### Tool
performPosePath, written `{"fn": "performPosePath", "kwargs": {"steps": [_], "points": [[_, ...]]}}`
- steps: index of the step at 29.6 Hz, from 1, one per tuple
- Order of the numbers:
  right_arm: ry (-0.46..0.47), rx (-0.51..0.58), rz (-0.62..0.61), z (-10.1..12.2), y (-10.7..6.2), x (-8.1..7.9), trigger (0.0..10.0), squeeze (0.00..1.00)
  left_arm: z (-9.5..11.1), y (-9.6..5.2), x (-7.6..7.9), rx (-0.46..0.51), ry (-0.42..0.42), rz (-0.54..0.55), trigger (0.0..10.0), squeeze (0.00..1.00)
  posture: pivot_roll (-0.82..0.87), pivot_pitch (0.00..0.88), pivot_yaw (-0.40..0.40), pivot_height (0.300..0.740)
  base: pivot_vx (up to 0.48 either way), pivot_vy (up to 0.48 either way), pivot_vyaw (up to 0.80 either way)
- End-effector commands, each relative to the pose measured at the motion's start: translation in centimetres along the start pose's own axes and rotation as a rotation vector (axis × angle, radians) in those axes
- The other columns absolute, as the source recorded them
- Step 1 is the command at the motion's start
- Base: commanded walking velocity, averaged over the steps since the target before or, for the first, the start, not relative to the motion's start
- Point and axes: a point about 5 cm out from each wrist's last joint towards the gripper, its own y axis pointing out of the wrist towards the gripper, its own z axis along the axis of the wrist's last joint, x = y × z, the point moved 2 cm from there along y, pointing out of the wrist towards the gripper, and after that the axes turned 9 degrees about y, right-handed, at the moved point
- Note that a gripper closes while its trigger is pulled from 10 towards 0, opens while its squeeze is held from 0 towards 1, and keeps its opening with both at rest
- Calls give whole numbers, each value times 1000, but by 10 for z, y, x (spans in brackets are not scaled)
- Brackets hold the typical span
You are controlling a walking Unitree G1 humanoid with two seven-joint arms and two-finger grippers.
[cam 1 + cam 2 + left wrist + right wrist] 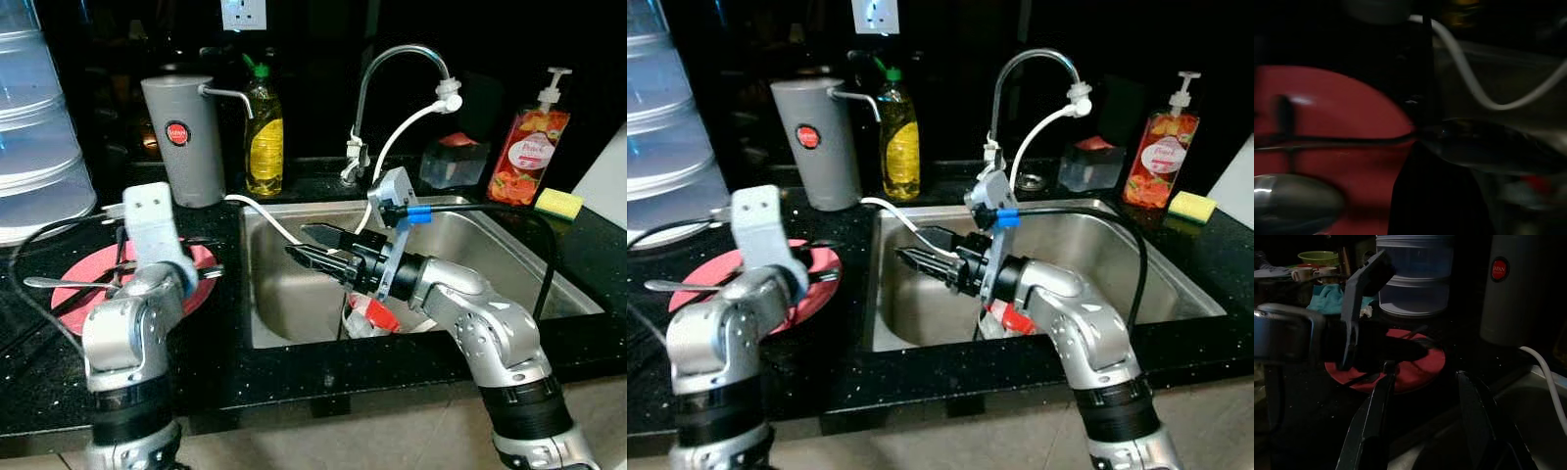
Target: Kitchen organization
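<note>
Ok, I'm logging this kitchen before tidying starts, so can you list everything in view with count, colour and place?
plate: one, red, on the black counter left of the sink, cutlery lying on it
spoons: two, silver, at the plate's left and right edges
grey jug: one, red round label, behind the plate
oil bottle: one, yellow, green cap, beside the jug
stacked containers: one stack, pale blue, far left
tap: one, chrome, with white hose, behind the sink
sink: one, steel, red and white items at its bottom
soap dispenser: one, orange-red, right rear
sponge: one, yellow, right counter
left tool: over the plate
right tool: open, above the sink
</note>
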Motion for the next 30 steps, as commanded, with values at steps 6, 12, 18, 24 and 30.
{"fn": "performPosePath", "kwargs": {"steps": [6, 12, 18, 24, 30], "points": [[-10, 6, -7, 2, -1, 0, 10000, 0, 6, -1, 22, -12, -240, -218, 10000, 0, -17, 65, 9, 740, 0, 0, 0], [-7, 5, -11, 1, -2, 0, 10000, 0, 24, -10, 7, 191, -356, -178, 10000, 0, -14, 62, 6, 740, 0, 0, 0], [-5, 3, -3, 0, 0, -1, 10000, 0, 44, -19, 3, 343, -456, -185, 10000, 0, -12, 55, -2, 740, 0, 0, 0], [-6, 3, -1, 0, 1, -1, 10000, 0, 45, -24, 2, 347, -445, -198, 10000, 0, -7, 50, -6, 740, 0, 0, 0], [-6, 6, -2, 0, 1, -2, 10000, 0, 64, -25, 0, 444, -406, -213, 10000, 0, -13, 51, -2, 740, 0, 0, 0]]}}
